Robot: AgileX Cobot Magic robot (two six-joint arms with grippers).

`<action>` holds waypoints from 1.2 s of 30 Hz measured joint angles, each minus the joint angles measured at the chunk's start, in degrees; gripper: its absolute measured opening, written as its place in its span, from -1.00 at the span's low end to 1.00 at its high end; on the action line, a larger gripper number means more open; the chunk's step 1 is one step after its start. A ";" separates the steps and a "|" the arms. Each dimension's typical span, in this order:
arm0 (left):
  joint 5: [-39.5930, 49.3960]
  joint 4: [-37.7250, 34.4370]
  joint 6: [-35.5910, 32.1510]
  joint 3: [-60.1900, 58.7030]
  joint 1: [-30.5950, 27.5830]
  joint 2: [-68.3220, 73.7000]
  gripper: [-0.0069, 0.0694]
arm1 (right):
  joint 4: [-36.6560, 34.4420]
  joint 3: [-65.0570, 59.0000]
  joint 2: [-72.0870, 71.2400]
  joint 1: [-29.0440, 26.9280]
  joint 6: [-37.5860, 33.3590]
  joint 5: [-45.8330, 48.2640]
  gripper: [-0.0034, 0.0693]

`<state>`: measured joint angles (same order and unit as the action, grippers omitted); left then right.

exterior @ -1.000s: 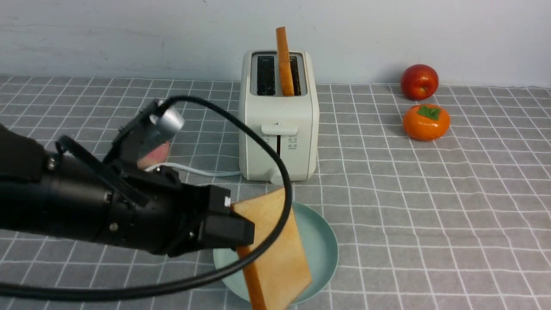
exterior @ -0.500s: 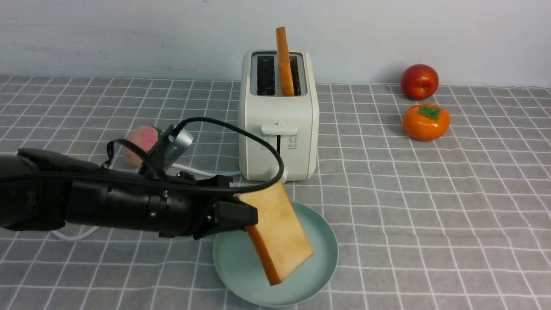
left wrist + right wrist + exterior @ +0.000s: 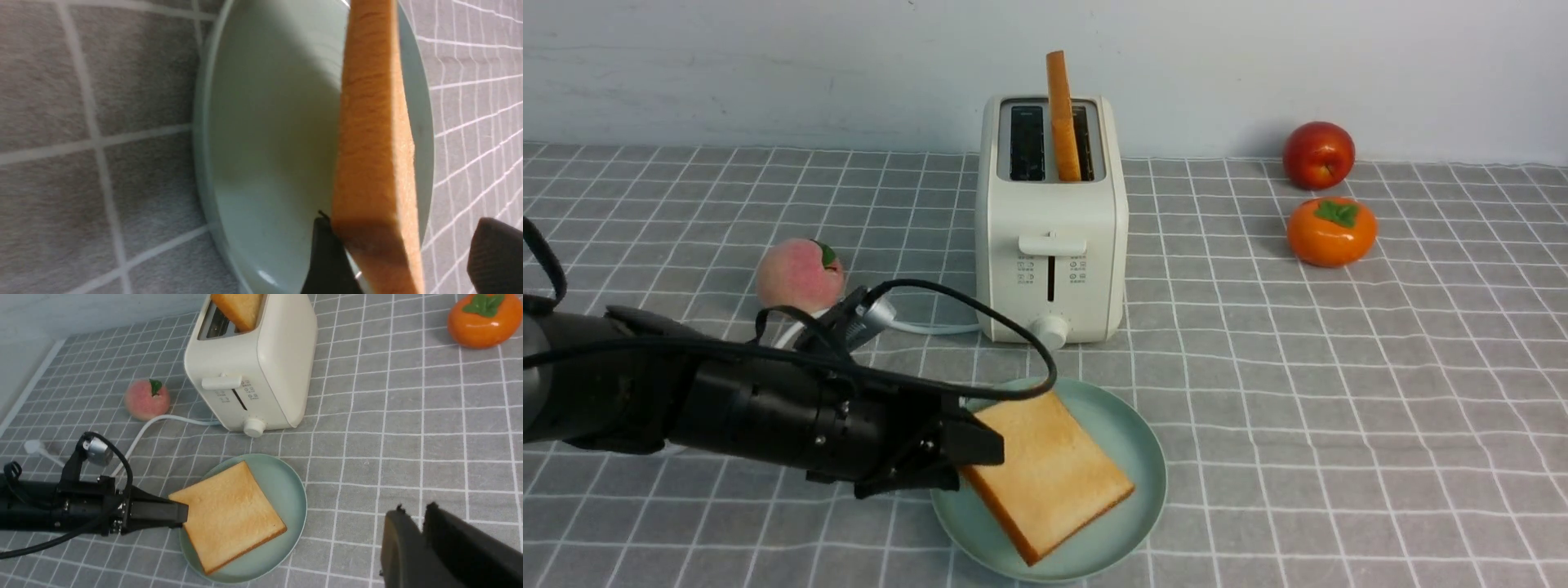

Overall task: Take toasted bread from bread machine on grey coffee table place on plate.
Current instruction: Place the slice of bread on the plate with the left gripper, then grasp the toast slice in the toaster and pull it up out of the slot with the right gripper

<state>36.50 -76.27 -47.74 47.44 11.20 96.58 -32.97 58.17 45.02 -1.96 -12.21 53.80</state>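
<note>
One slice of toasted bread (image 3: 1049,469) lies nearly flat on the mint-green plate (image 3: 1131,445), on the grey coffee table (image 3: 1339,408) in front of the bread machine (image 3: 1052,245). My left gripper (image 3: 976,457) is open around the slice's left corner. In the left wrist view one finger (image 3: 327,253) touches the slice (image 3: 376,143) and the other stands apart from it over the table. A second slice (image 3: 1060,114) stands in the bread machine's right slot. My right gripper (image 3: 412,508) is shut and empty, above the table right of the plate (image 3: 286,486).
A peach (image 3: 799,273) lies left of the bread machine beside its white cord (image 3: 915,327). A red apple (image 3: 1318,155) and an orange persimmon (image 3: 1331,232) sit at the back right. A white wall runs behind the table.
My left arm has dropped lower, laying the slice from a steep tilt down onto the plate. The jaws have opened off it.
</note>
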 joint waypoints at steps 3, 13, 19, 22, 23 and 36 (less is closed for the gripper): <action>-2.83 6.17 5.26 0.00 0.00 -3.55 0.18 | 1.76 5.51 3.97 0.00 0.93 5.29 -0.68; -0.08 42.05 33.34 -0.11 0.00 -22.69 -0.86 | 8.69 17.59 22.81 8.03 6.46 9.96 -0.66; 1.91 51.00 41.41 -2.31 0.00 -38.10 -0.86 | 19.80 26.84 35.68 20.78 16.57 3.63 -0.47; 1.99 51.75 42.24 -4.43 0.00 -44.58 -0.86 | 26.05 33.40 42.53 25.07 19.42 2.06 -0.24; 1.67 51.75 42.45 -5.83 0.00 -48.10 -0.86 | 28.38 36.76 45.68 26.77 20.19 1.27 -0.09; 1.22 52.36 43.81 -17.27 0.00 -65.88 -0.86 | 34.54 68.40 75.86 30.24 20.93 -10.28 0.81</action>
<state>37.72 -23.90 -3.94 30.16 11.20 30.70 1.57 126.57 120.88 28.28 8.72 43.52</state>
